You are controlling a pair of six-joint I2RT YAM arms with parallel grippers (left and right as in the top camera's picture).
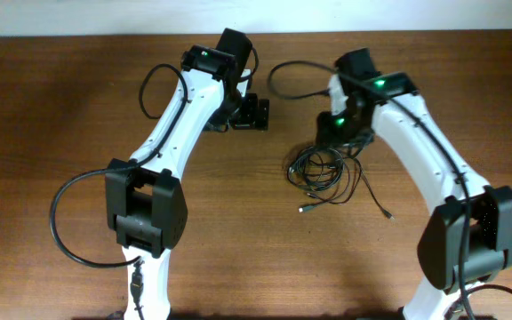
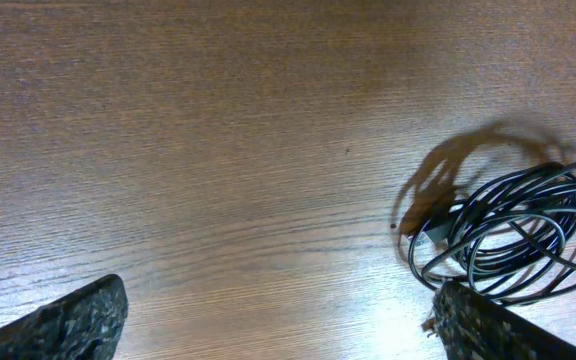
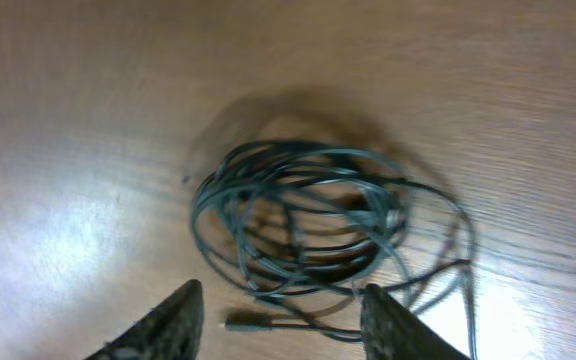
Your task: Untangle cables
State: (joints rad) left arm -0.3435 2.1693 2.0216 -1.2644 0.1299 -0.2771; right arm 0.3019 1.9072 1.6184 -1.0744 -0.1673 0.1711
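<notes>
The brown wooden tabletop (image 1: 52,98) carries a tangled coil of dark cables (image 1: 323,171) just right of the frame's centre, with two loose ends trailing downward.

Brown wood table (image 1: 60,107) w/ grain running left-right fills nearly all of the overhead view; up close in both wrist views it shows fine streaks & a small dark speck or two. Surface is semi-glossy: pale glare patches sit at bottom centre of the left wrist view & lower left of the right wrist view. A white wall (image 1: 105,16) runs along the top of overhead, behind the table's far edge.
</notes>
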